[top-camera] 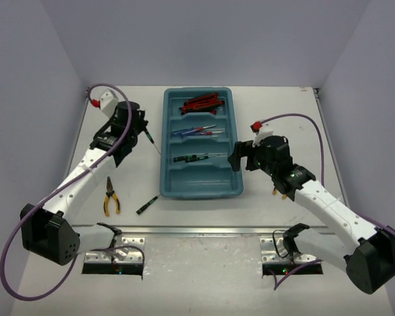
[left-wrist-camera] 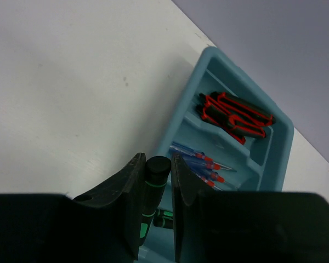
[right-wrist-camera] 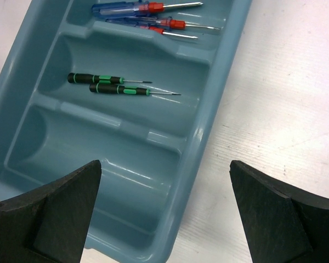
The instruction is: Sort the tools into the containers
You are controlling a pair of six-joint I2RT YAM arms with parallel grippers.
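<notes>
My left gripper (left-wrist-camera: 158, 164) is shut on a thin black-green screwdriver (left-wrist-camera: 152, 189), held just left of the teal tray (top-camera: 168, 141), tip slanting toward it (top-camera: 153, 143). The tray's far compartment holds red-black utility knives (top-camera: 201, 103), the second blue and red screwdrivers (top-camera: 196, 130), the third two black-green screwdrivers (right-wrist-camera: 107, 85). The nearest compartment (right-wrist-camera: 98, 159) holds nothing. My right gripper (right-wrist-camera: 164, 164) hangs open over the tray's near right rim (right-wrist-camera: 208, 115). On the table lie yellow-handled pliers (top-camera: 110, 196) and another black-green screwdriver (top-camera: 147, 205).
Something yellow (top-camera: 281, 192) shows partly from under my right arm, on the table right of the tray. Metal base plates (top-camera: 204, 230) run along the near edge. White walls close in the table on three sides.
</notes>
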